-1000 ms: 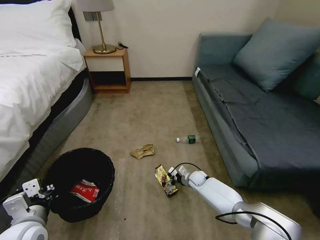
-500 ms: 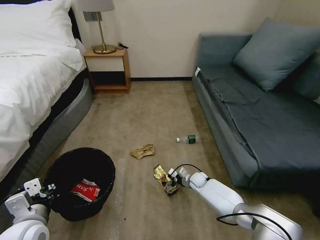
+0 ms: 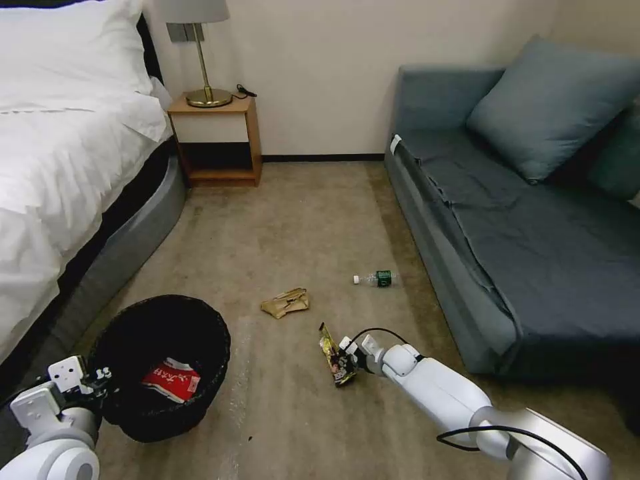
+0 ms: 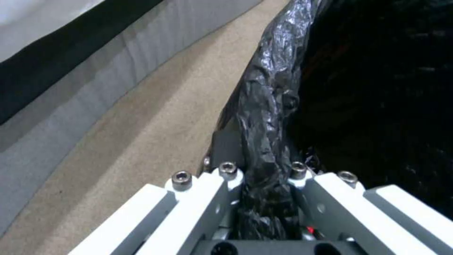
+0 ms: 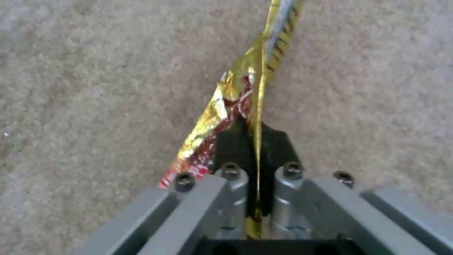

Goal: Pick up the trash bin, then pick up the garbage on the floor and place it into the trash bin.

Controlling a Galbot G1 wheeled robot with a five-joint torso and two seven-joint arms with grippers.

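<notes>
Clamped on the gold-brown bar wrapper (image 3: 335, 361), the right gripper (image 3: 348, 361) sat low over the carpet (image 3: 300, 220) toward the near edge of the floor, just in front of the blue sofa (image 3: 507, 220); in the right wrist view its dark fingers (image 5: 230, 143) were pressed together with the foil of the wrapper (image 5: 245, 95) pinched edge-on between them, and the wrapper stood tilted up off the carpet (image 5: 94, 71) instead of lying flat. At the near left corner of the floor, beside the bed (image 3: 60, 167), the left gripper (image 3: 101, 383) was closed on the rim of the trash bin (image 3: 160, 367); the left wrist view showed the crinkly black bag (image 4: 269, 106) folded over that rim and squeezed between the jaws, with carpet and the grey bed base (image 4: 94, 85) alongside. A red snack wrapper (image 3: 170, 381) lay inside the bin on its bottom. Out on the middle of the carpet, the crumpled tan paper bag (image 3: 285, 303) rested between the bin and the sofa, and the small clear bottle with its green label (image 3: 375, 278) lay on its side farther back, near the sofa's front edge. A wooden nightstand (image 3: 217, 143) carrying a brass lamp (image 3: 203, 60) stood against the far wall.
</notes>
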